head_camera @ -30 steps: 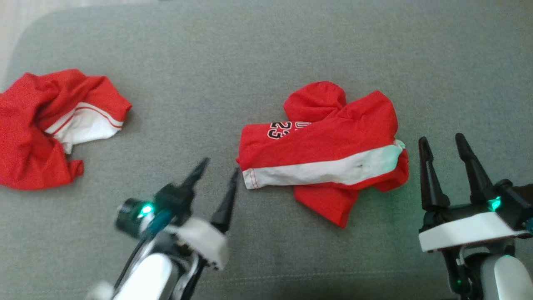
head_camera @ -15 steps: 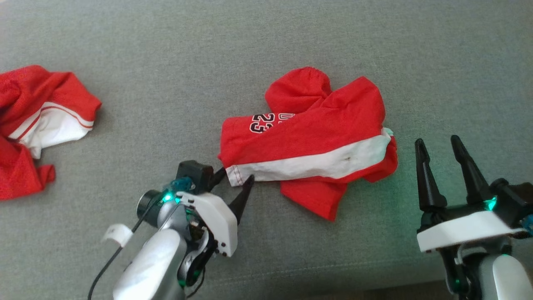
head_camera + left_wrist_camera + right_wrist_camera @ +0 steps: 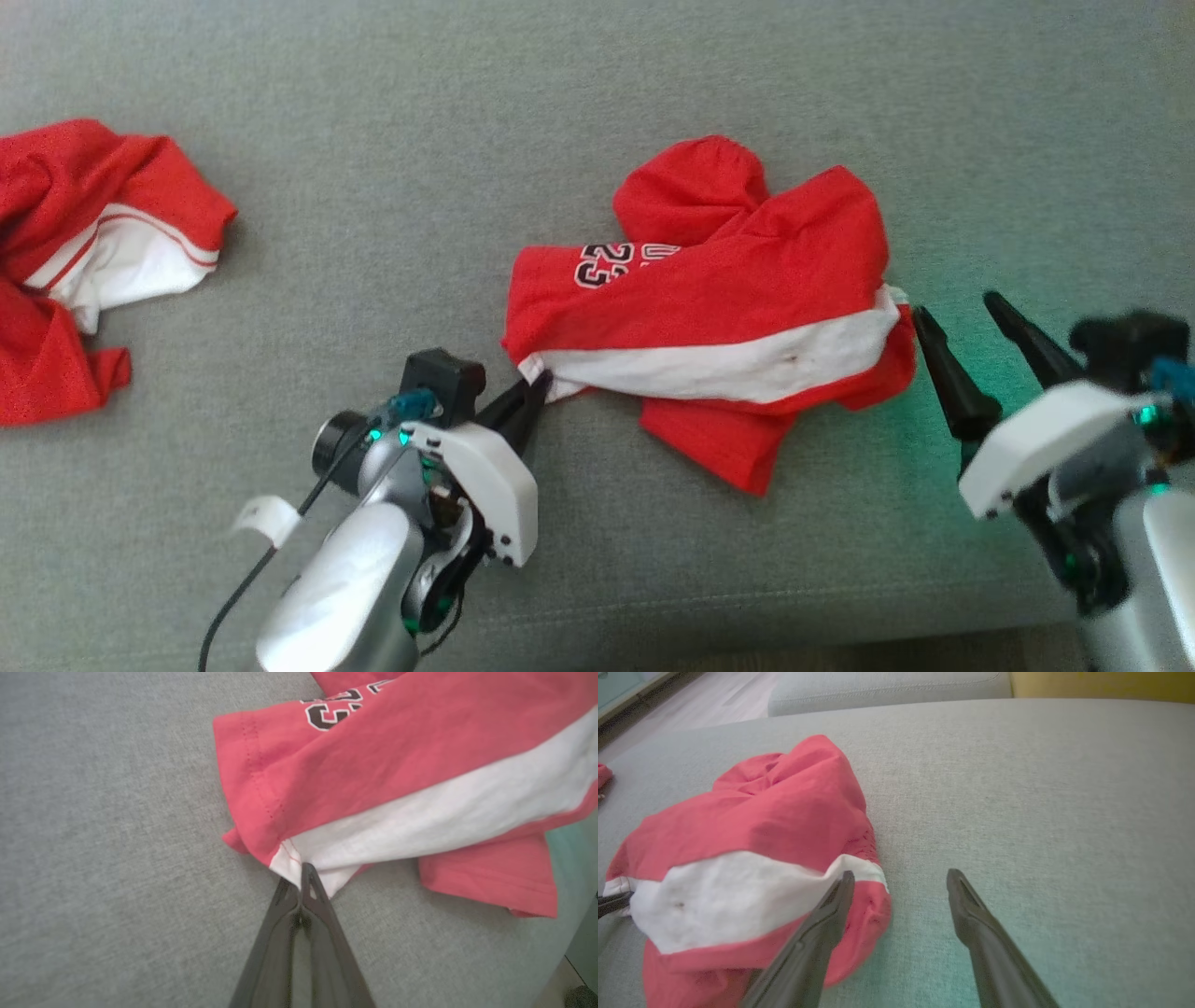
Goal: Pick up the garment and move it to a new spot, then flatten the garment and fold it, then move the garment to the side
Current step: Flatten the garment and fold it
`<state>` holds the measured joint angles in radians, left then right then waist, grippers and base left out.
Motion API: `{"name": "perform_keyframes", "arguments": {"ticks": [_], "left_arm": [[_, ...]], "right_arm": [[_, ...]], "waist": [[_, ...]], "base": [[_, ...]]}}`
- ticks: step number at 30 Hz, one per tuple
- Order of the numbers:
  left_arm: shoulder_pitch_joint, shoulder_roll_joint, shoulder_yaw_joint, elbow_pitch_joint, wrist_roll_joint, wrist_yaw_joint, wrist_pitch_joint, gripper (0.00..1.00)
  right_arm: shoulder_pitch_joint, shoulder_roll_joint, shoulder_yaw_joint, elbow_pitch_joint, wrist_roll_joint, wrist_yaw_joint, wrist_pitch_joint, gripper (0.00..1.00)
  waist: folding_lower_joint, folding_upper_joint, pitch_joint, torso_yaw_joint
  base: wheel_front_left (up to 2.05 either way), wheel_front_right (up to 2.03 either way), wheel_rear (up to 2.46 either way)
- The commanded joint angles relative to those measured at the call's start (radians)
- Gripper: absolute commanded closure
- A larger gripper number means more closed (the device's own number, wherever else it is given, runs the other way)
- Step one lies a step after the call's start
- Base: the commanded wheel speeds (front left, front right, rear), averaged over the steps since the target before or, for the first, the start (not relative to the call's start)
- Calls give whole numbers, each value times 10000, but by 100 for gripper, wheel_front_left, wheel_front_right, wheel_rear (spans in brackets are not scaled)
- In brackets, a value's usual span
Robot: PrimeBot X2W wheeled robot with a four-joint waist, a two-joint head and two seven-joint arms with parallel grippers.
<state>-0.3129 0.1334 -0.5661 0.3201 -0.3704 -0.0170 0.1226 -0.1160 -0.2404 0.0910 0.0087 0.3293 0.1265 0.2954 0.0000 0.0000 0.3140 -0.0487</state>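
Your left claw (image 3: 534, 390) pinches the white hem corner of the crumpled red-and-white fabric garment (image 3: 738, 289); your right claw (image 3: 955, 306) gapes beside it. Lifting, flattening and folding look undone.

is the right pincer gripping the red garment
No, the right pincer has its jaws wide apart beside the red garment, not clamped on it.

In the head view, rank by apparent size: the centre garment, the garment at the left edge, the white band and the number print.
1. centre garment
2. garment at the left edge, cut off by the frame, so its full size is unsure
3. white band
4. number print
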Motion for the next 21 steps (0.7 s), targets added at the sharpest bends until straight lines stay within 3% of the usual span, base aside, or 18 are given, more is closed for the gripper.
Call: {"name": "perform_keyframes", "arguments": {"ticks": [1,7,13,14,15,17,18,19,20,21], "left_arm": [[-466,156,314,-359,121,57,-123,100],[-661,151,297,-321,129,56,-281,100],[-755,157,274,-256,142,101,-429,100],[-764,158,270,-250,141,111,-448,100],[-764,158,270,-250,141,111,-448,100],[-784,151,262,-244,137,133,-479,100],[-797,150,257,-244,136,143,-492,100],[-813,146,252,-246,133,149,-504,100],[-829,146,247,-244,134,156,-526,100],[-840,145,246,-243,138,170,-562,100]], "right_arm": [[-546,-532,490,-240,313,42,315,0],[-1180,-1314,1373,61,1027,42,1160,0],[-1372,-1574,1741,263,1579,42,1542,3],[-1384,-1586,1782,309,1649,42,1572,17],[-1384,-1586,1782,309,1649,42,1572,17],[-1422,-1591,1829,399,1759,42,1551,50],[-1425,-1583,1882,469,1845,42,1593,55],[-1444,-1597,1921,507,1880,42,1585,67],[-1454,-1589,1929,546,1913,42,1549,100],[-1458,-1581,1932,582,1937,42,1519,100]], "waist": [[0,0,151,133],[0,0,365,307],[0,0,454,392],[0,0,467,398],[0,0,467,398],[0,0,506,411],[0,0,530,415],[0,0,558,423],[0,0,574,433],[0,0,584,441]], "base": [[0,0,0],[0,0,0],[0,0,0],[0,0,0],[0,0,0],[0,0,0],[0,0,0],[0,0,0],[0,0,0],[0,0,0]]}}
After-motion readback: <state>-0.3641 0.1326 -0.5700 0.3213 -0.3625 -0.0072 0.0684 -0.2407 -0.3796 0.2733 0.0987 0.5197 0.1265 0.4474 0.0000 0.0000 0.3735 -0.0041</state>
